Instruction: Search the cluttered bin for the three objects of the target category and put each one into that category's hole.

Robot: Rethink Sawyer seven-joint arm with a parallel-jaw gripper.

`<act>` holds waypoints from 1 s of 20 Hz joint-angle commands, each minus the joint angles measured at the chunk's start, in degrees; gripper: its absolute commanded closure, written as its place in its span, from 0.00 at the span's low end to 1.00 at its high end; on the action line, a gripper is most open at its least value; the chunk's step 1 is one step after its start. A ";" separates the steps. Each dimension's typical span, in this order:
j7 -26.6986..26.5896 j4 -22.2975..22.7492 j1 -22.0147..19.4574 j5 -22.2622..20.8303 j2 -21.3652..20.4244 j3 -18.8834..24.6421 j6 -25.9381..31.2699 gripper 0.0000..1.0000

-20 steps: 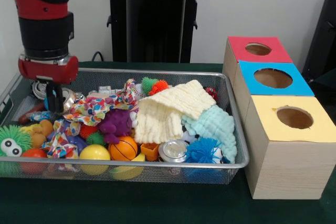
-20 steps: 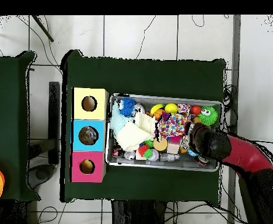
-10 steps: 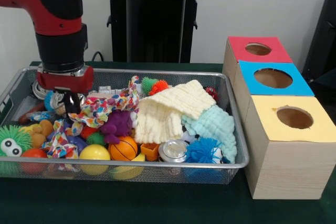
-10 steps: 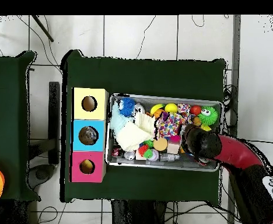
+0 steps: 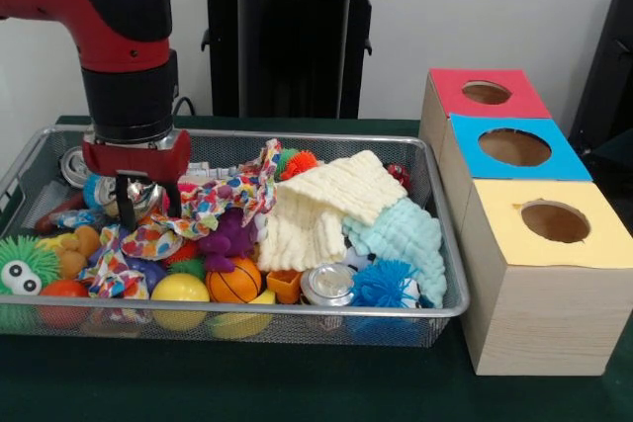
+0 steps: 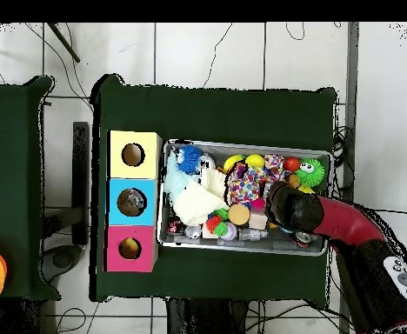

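The gripper (image 5: 136, 195) appears closed on one end of the multicoloured cloth (image 5: 213, 200), low at the wire bin's (image 5: 435, 309) end farthest from the boxes (image 5: 539, 244) (grip partly hidden); trailing cloth may snag neighbouring toys, dragging them out

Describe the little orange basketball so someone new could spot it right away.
Look in the wire bin, along its near rim around the middle. The basketball sits between a yellow ball and a silver can; it alone is orange with black seams.
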 commanded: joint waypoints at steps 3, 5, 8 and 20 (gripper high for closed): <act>1.37 -3.01 0.61 2.99 -2.02 1.57 10.96 0.00; 1.78 -3.26 0.79 3.43 -2.42 1.46 11.96 0.00; 2.05 -4.05 0.97 3.92 -2.78 1.50 13.66 0.00; 0.02 -6.92 -0.61 5.26 -3.48 1.88 21.27 0.00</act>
